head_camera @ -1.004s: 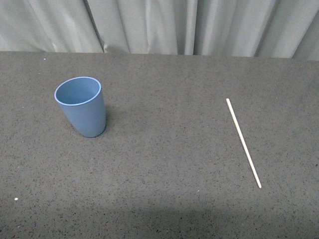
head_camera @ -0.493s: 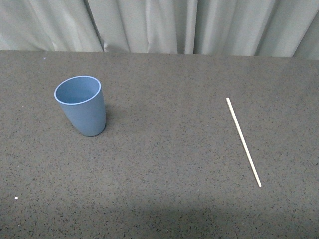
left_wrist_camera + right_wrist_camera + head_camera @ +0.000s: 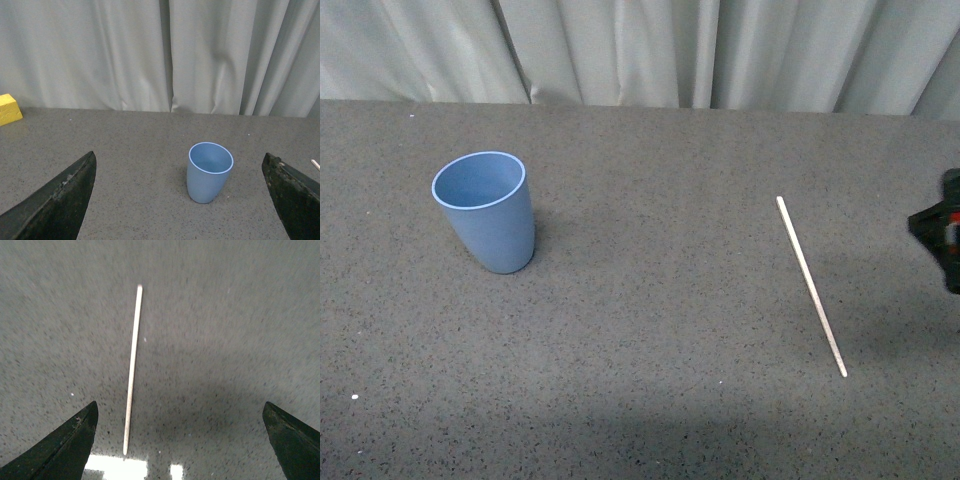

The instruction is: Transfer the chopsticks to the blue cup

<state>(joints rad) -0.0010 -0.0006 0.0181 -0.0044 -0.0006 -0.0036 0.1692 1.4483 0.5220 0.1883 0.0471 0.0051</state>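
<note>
The cream-white chopstick (image 3: pixel 810 285) lies flat on the dark speckled table (image 3: pixel 650 330) at the right; it also shows in the right wrist view (image 3: pixel 132 370). The light-blue cup (image 3: pixel 486 212) stands upright and empty at the left; it also shows in the left wrist view (image 3: pixel 209 171). My right gripper (image 3: pixel 180 440) is open and empty above the table, the chopstick lying well below the fingertips. Its dark body (image 3: pixel 945 235) shows at the front view's right edge. My left gripper (image 3: pixel 182 200) is open and empty, facing the cup from a distance.
Pale curtains (image 3: pixel 640 50) hang behind the table's far edge. A yellow block (image 3: pixel 9 109) sits on the table at the edge of the left wrist view. Bright reflections (image 3: pixel 117 467) lie on the table near the chopstick's end.
My right arm has come into the front view at the right edge. The cup and chopstick have not moved.
</note>
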